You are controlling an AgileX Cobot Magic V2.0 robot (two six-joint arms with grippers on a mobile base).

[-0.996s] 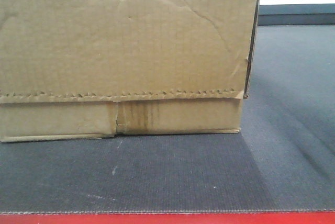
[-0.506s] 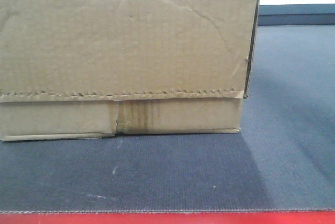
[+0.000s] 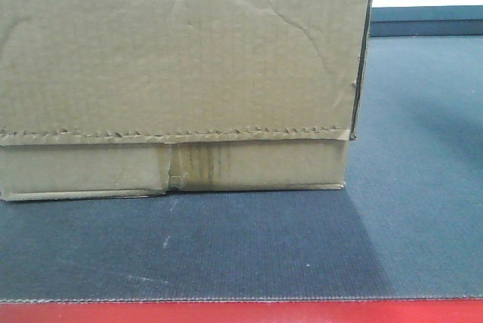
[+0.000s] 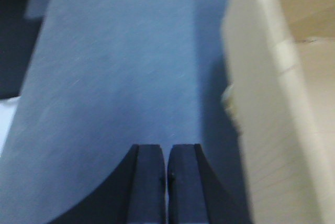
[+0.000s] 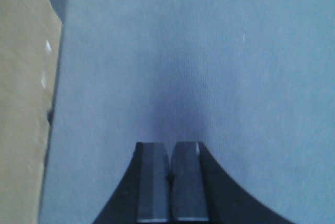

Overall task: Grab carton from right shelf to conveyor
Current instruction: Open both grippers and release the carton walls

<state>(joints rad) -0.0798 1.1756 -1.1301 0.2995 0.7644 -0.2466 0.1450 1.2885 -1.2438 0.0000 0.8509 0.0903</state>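
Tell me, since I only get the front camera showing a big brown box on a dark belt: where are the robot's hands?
Observer: The left gripper hangs over the belt, with the box just to its right; whether it touches, I cannot tell.
Operator: Is it squeezing the box?
Observer: No, its two fingers are shut together with nothing between them.
Operator: And the other hand?
Observer: The right gripper is also shut and empty, over bare belt, with the box at the left edge of its view.
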